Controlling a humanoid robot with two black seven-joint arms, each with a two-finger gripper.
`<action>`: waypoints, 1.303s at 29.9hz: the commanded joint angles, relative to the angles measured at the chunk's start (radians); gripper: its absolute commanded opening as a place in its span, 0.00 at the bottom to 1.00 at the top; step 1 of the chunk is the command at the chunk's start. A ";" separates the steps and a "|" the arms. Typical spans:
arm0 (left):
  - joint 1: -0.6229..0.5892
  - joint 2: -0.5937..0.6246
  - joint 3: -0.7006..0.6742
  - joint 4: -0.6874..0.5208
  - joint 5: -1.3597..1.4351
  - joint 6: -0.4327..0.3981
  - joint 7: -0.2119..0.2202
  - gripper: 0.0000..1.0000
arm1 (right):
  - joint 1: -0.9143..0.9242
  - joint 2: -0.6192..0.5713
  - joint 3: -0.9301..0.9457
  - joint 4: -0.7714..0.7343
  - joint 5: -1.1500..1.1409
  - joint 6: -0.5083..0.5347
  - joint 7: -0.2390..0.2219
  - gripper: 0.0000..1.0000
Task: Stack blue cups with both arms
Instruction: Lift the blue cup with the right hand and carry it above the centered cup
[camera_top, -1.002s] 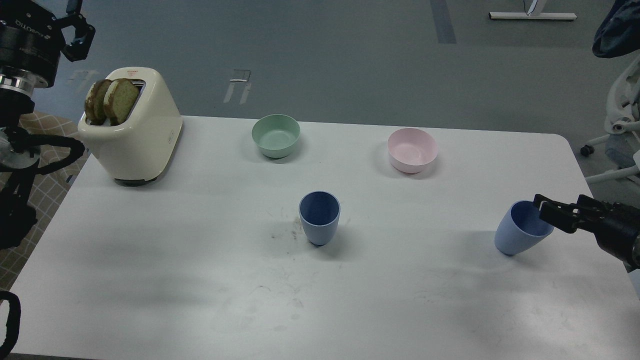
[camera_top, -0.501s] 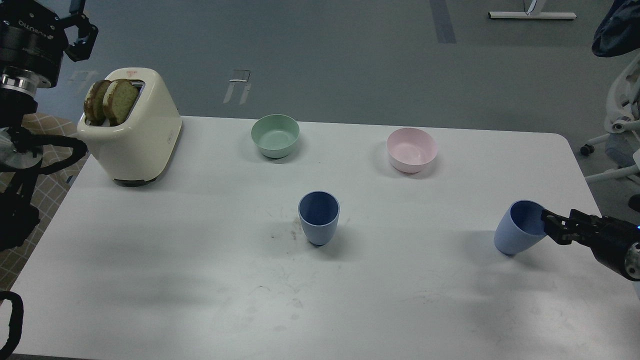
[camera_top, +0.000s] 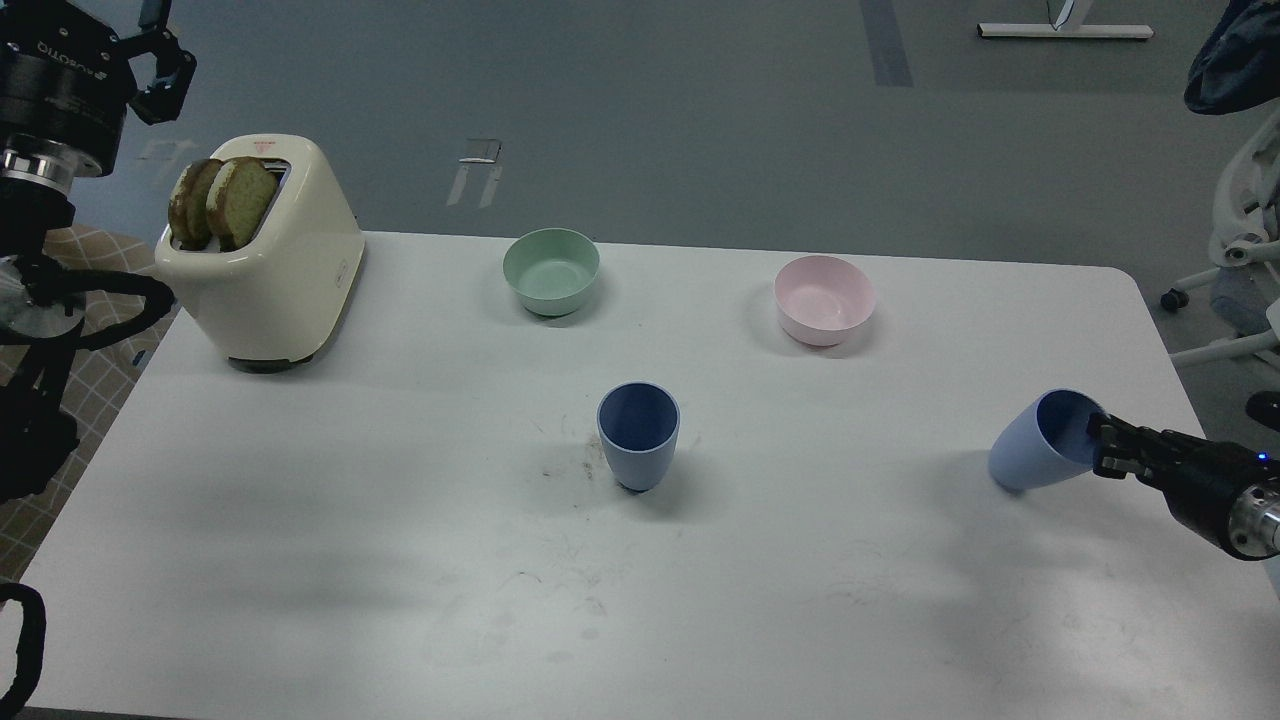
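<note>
One blue cup stands upright near the middle of the white table. The second blue cup is at the right, tipped strongly with its mouth towards the right and its base still on the table. My right gripper comes in from the right edge and pinches that cup's rim, with one finger inside the mouth. My left gripper is raised at the far top left, above and behind the toaster. Its fingers are spread and hold nothing.
A cream toaster with two bread slices stands at the back left. A mint-green bowl and a pale pink bowl sit along the back. An office chair stands beyond the right table edge.
My right gripper has drawn back to the right and a little down, and the right cup has tipped further over with it. The left arm has barely moved.
</note>
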 joint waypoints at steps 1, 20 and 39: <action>-0.003 0.001 0.000 -0.004 0.000 0.001 0.000 0.98 | 0.018 -0.003 0.094 0.008 0.119 0.015 0.008 0.00; -0.009 0.001 0.002 -0.009 0.002 0.001 0.002 0.97 | 0.610 0.048 -0.277 0.181 0.405 0.028 -0.018 0.00; -0.038 -0.022 0.003 -0.023 0.002 0.033 0.002 0.97 | 0.969 0.246 -0.874 0.063 0.330 0.028 -0.110 0.00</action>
